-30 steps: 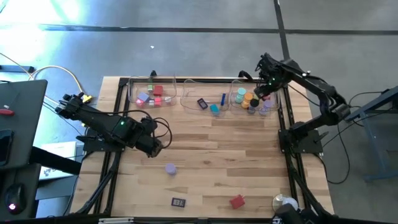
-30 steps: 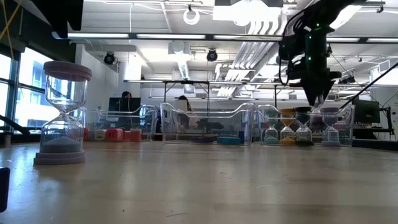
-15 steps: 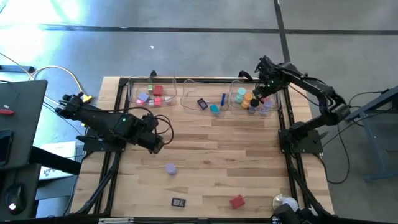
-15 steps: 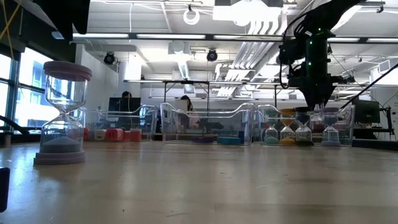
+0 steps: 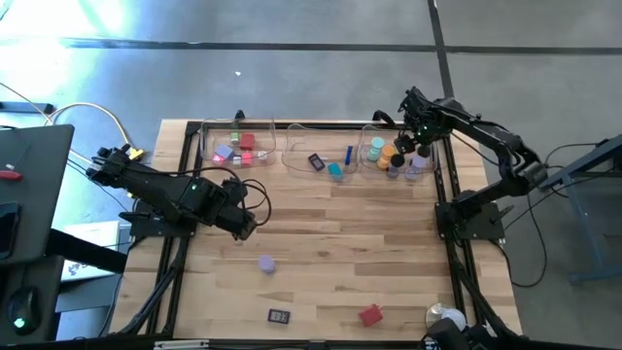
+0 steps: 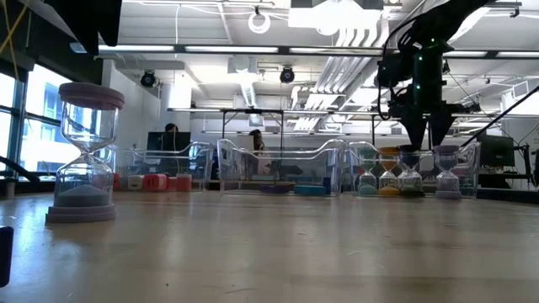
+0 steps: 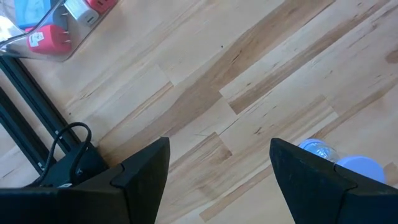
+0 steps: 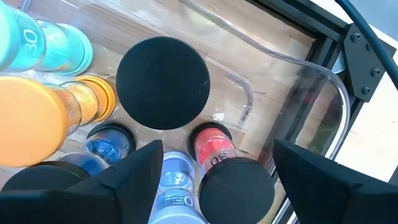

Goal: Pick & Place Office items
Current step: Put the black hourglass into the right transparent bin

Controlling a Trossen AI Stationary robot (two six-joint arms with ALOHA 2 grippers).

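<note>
The left arm lies across the left half of the bench, stretched from the left edge toward the middle, its wrist turned down. The left tool hangs high above the bare wood with its two fingers spread apart and nothing between them. The lilac sand timer stands on the wood near that tool, a little nearer the front edge and to its right; in the left wrist view its rounded cap shows just beyond one finger, not touching it. Farther from this tool, near the front edge, lie a dark clip and a red block. Behind the tool, along the far edge, the left clear tray holds red, pink and lavender blocks. The middle tray holds a dark piece, a blue stick and a teal piece.

The right arm rises from its base at the right edge, bends at the elbow and reaches back over the far right corner, wrist pointing straight down. The right tool hangs over the right tray, fingers apart and gripping nothing. Directly below the gap stands a black-capped sand timer, upright among the others and clear of both fingers. Around it in the same tray stand a teal one, an orange one, a red-filled one and another black-capped one. In the low view the tool's tips hang just above the row of timers.
</note>
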